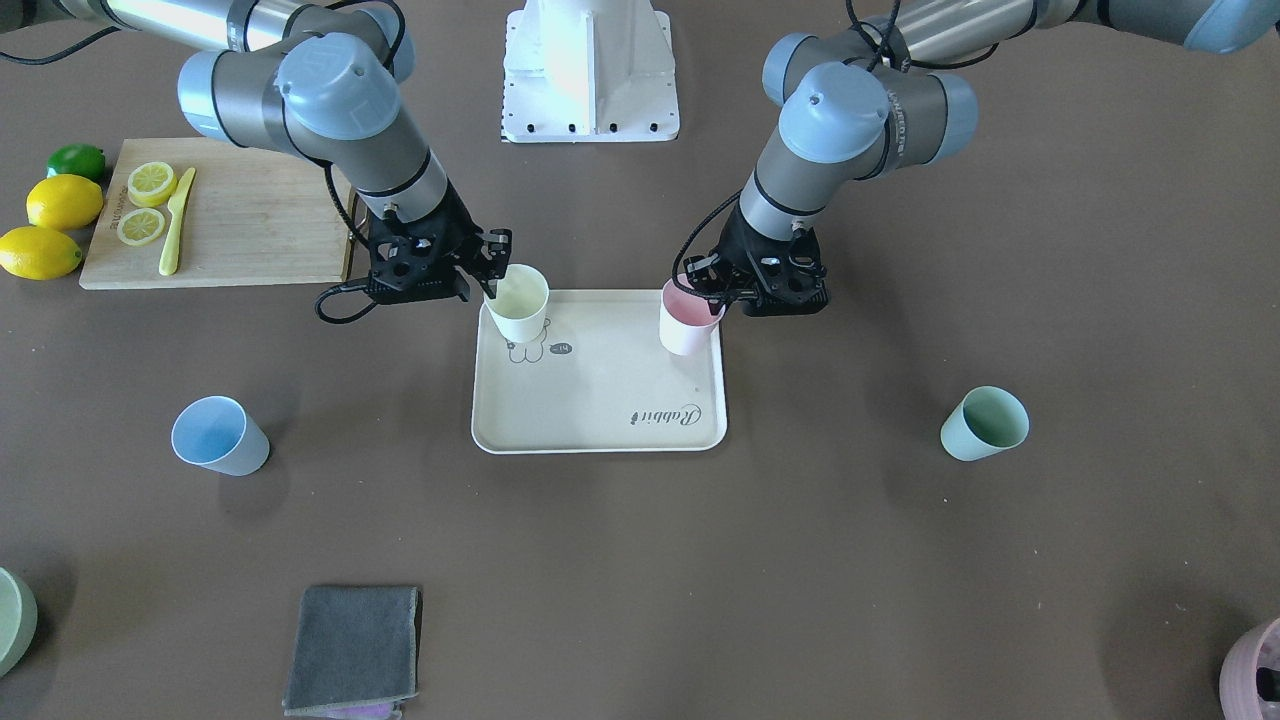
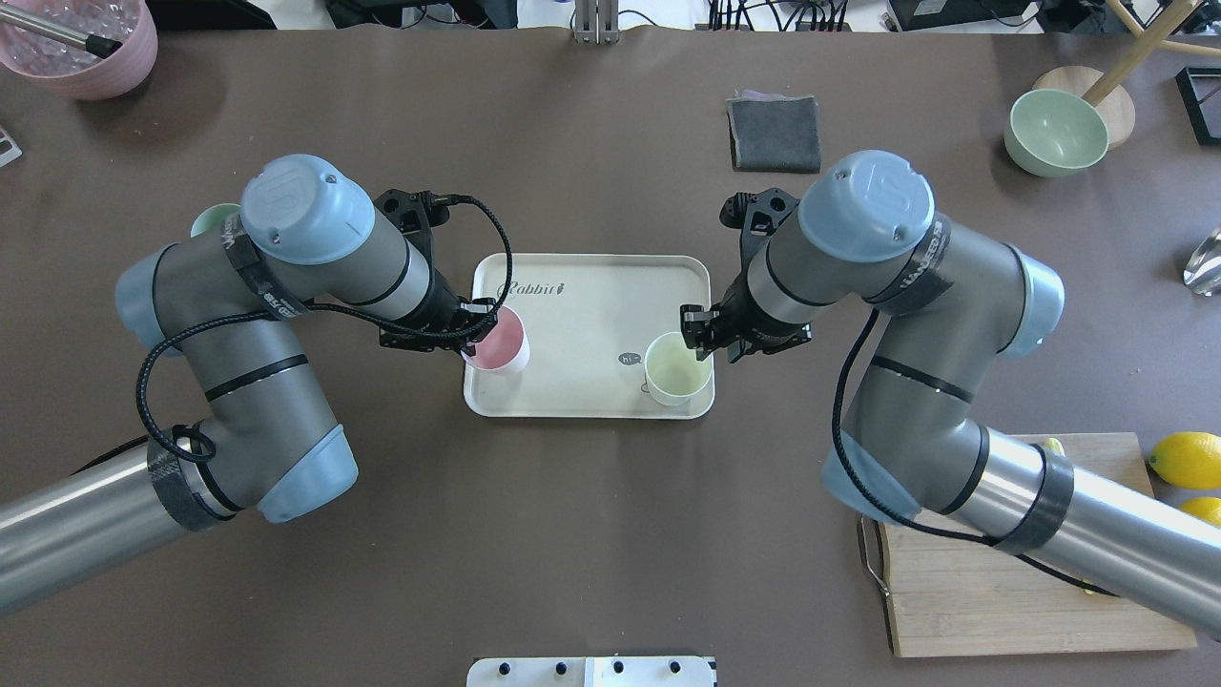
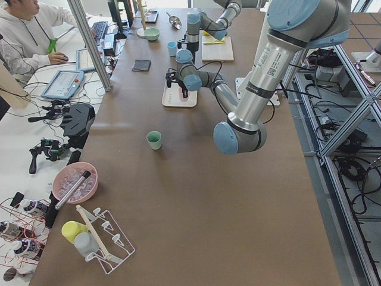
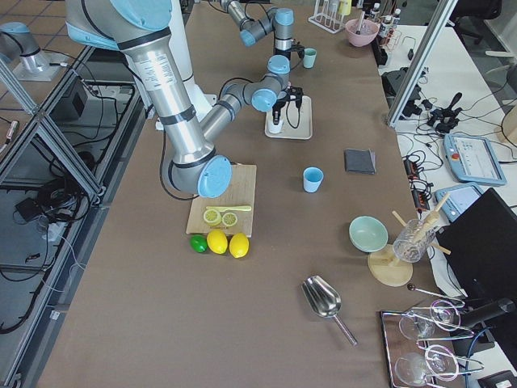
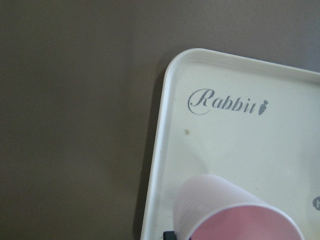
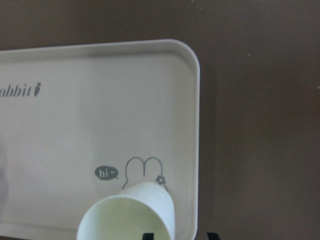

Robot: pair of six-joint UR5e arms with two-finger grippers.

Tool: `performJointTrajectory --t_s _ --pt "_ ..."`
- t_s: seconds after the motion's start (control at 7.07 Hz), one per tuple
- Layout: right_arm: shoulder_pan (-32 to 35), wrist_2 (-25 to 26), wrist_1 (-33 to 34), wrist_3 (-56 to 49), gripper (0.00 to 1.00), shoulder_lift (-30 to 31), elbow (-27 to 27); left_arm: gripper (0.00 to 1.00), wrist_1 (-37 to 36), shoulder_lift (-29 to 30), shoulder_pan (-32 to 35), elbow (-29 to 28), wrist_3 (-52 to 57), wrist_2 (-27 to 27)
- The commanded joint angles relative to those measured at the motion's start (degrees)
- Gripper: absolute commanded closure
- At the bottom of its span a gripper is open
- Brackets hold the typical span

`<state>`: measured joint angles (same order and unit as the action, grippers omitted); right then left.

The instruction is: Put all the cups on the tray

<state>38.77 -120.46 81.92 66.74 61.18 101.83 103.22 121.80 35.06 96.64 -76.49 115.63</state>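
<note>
The cream tray (image 1: pixel 600 400) with "Rabbit" lettering lies mid-table. My left gripper (image 1: pixel 700 286) is shut on the rim of the pink cup (image 1: pixel 688 320), which sits at the tray's corner near the robot, on my left; whether it rests on the tray I cannot tell. My right gripper (image 1: pixel 493 275) is open, its fingers straddling the wall of the pale yellow cup (image 1: pixel 518 303), which stands on the tray by the rabbit drawing. The light blue cup (image 1: pixel 218 435) stands on the table off to my right. The mint green cup (image 1: pixel 985 422) stands off to my left.
A wooden cutting board (image 1: pixel 240 215) with lemon slices and a yellow knife lies on my right, with whole lemons (image 1: pixel 60 200) beside it. A folded grey cloth (image 1: pixel 355 648) lies at the far side. A green bowl (image 2: pixel 1056 132) and a pink bowl (image 2: pixel 81 43) stand at the far corners.
</note>
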Motion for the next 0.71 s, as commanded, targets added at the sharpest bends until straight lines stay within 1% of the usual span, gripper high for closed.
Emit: performJointTrajectory --t_s 0.0,0.14,0.28,0.42,0.57 --pt "14.43 -11.43 3.5 -17.32 0.0 5.48 1.26 1.0 0.05 0.02 -1.05 -0.48 -0.85 -0.67" --pt "19.02 -11.81 4.03 -27.53 0.0 8.49 -0.3 0.24 -0.03 -0.07 -1.05 -0.48 -0.85 -0.67" --pt "21.85 -11.82 4.38 -34.42 0.0 8.78 -3.45 0.02 -0.21 -0.16 -0.7 0.12 -0.85 -0.67" --pt "22.22 -11.56 4.13 -35.36 0.0 8.69 -6.01 0.02 -0.9 -0.59 1.48 1.52 -0.24 -0.32" --pt "22.75 -11.73 3.95 -35.8 0.0 8.52 -7.86 0.02 -4.31 -1.29 4.81 2.67 3.07 0.29"
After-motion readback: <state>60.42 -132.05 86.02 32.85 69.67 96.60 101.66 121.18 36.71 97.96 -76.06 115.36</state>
